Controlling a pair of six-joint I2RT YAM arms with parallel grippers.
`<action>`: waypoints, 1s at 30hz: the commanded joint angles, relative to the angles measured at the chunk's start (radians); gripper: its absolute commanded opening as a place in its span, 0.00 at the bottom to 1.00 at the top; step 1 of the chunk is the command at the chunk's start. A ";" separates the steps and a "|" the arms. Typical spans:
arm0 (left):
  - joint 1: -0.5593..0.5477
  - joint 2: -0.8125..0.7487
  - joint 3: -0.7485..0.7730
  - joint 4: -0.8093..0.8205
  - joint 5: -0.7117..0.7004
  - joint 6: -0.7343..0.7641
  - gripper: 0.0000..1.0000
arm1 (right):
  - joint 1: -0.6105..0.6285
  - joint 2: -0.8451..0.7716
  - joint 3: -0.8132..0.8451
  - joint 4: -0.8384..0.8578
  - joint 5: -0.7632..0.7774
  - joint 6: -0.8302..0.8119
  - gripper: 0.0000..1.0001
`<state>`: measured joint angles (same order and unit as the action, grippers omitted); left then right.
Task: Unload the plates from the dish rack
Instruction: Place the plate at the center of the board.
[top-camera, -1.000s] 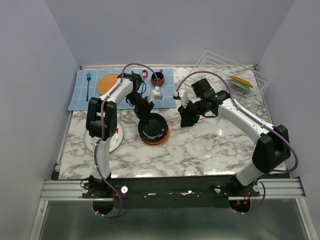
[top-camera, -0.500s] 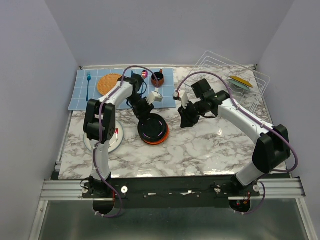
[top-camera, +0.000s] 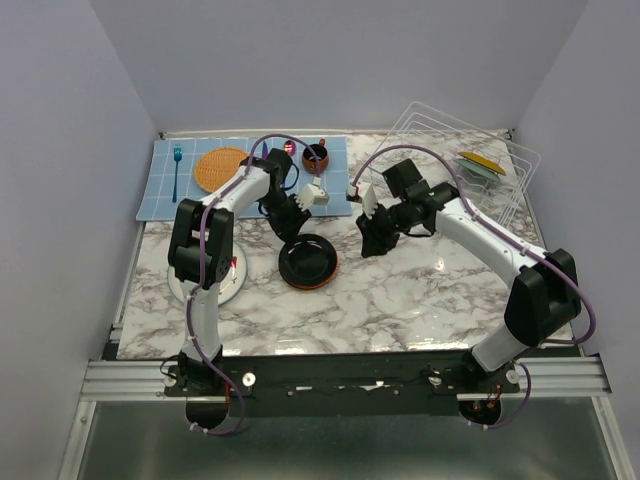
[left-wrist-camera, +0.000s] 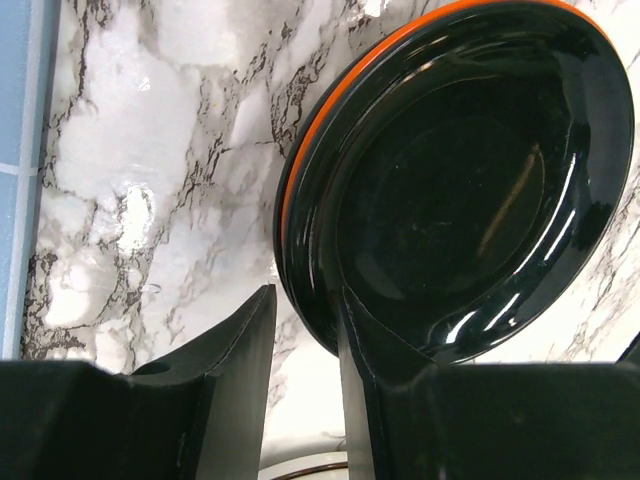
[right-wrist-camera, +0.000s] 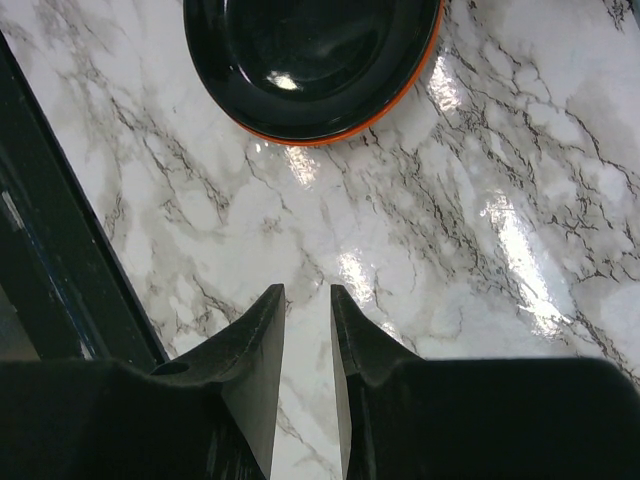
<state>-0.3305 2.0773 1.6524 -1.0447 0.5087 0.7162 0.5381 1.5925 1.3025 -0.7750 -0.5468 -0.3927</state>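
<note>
A black plate (top-camera: 308, 260) is lying on an orange plate (left-wrist-camera: 300, 160) mid-tabletop (top-camera: 420, 300). A yellow plate (top-camera: 482, 163) is waiting in the rack (top-camera: 522, 190) at two o'clock. The left hand (left-wrist-camera: 305, 296) and right hand (right-wrist-camera: 307, 292) are hovering narrow, holding nothing.

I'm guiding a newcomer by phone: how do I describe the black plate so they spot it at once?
On the grey-veined white marble table, look at the middle, just in front of the blue checked mat. A glossy black round plate lies there on an orange-red plate whose rim peeks out beneath. Its one neighbour on the marble is a white plate to its left.
</note>
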 joint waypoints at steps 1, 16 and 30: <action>-0.015 -0.057 -0.013 0.015 -0.016 -0.012 0.38 | 0.011 0.011 -0.014 0.020 0.010 -0.002 0.33; -0.021 -0.187 -0.046 0.112 -0.019 -0.087 0.43 | 0.011 -0.068 -0.029 0.131 0.535 -0.017 0.45; -0.028 -0.485 -0.365 0.546 -0.219 -0.306 0.73 | -0.196 -0.042 0.052 0.246 0.834 -0.150 0.71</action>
<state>-0.3496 1.6520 1.3586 -0.6888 0.4099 0.5049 0.4458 1.5249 1.2785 -0.5804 0.1852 -0.4946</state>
